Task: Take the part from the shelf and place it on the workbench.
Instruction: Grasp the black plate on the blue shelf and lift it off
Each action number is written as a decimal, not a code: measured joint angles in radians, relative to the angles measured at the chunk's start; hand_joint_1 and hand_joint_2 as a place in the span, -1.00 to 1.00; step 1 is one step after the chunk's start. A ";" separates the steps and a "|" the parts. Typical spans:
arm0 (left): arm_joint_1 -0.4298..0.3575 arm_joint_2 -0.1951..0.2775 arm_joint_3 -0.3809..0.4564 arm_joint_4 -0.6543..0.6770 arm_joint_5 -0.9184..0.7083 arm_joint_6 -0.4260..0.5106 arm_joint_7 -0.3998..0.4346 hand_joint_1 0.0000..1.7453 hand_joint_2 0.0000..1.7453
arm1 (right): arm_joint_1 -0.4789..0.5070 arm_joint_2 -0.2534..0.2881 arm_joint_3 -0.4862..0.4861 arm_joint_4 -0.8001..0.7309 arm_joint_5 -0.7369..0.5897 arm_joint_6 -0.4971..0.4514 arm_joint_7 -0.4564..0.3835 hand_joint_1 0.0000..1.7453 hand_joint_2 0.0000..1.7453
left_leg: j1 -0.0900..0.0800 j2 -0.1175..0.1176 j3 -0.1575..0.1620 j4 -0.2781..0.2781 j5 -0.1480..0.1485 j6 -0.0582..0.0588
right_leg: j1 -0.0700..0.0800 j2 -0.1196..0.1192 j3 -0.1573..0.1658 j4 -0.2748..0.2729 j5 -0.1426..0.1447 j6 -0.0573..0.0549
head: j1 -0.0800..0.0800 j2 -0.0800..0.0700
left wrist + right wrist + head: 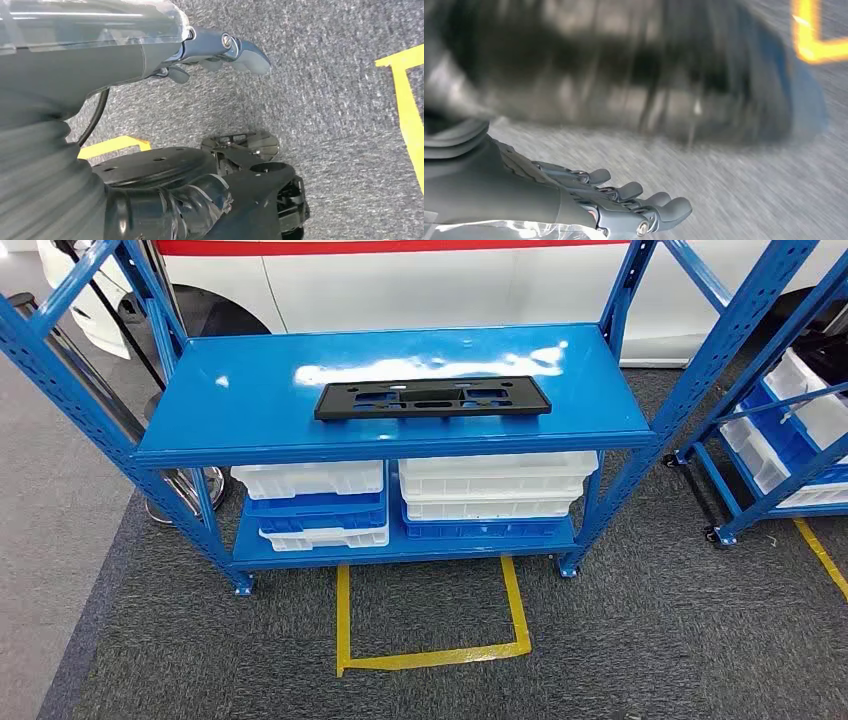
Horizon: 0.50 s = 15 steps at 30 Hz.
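A flat black rectangular part (433,398) with cut-outs lies on the top board of the blue shelf (250,400), a little right of its middle. Neither arm reaches into the head view. My left hand (220,52) hangs over grey carpet in the left wrist view, fingers loosely extended and holding nothing. In the blurred right wrist view my right hand (624,205) also hangs above the carpet with its fingers spread and nothing in them.
White and blue bins (490,490) are stacked on the shelf's lower board. A yellow taped square (430,625) marks the carpet in front of the shelf. A second blue rack (790,430) with bins stands at the right. A white vehicle (400,280) is behind.
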 joint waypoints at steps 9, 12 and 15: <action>-0.020 -0.009 -0.107 0.025 0.082 0.031 -0.029 -1.00 1.00 | 0.026 0.017 0.103 -0.222 -0.024 -0.064 -0.089 -1.00 -1.00 | 0.000 0.000 0.000 0.000 0.000 0.000 | 0.000 0.000 0.000 0.000 0.000 0.000 | 0.000 0.000; -0.027 -0.011 -0.143 0.032 0.106 0.038 -0.038 -1.00 1.00 | 0.034 0.017 0.173 -0.298 -0.022 -0.088 -0.110 -1.00 -1.00 | 0.000 0.000 0.000 0.000 0.000 0.000 | 0.000 0.000 0.000 0.000 0.000 0.000 | 0.000 0.000; -0.033 -0.013 -0.176 0.037 0.127 0.046 -0.047 -1.00 1.00 | 0.038 0.017 0.248 -0.369 -0.015 -0.108 -0.124 -1.00 -1.00 | 0.000 0.000 0.002 0.000 0.000 0.000 | 0.000 0.000 0.000 0.000 0.000 0.000 | 0.000 0.000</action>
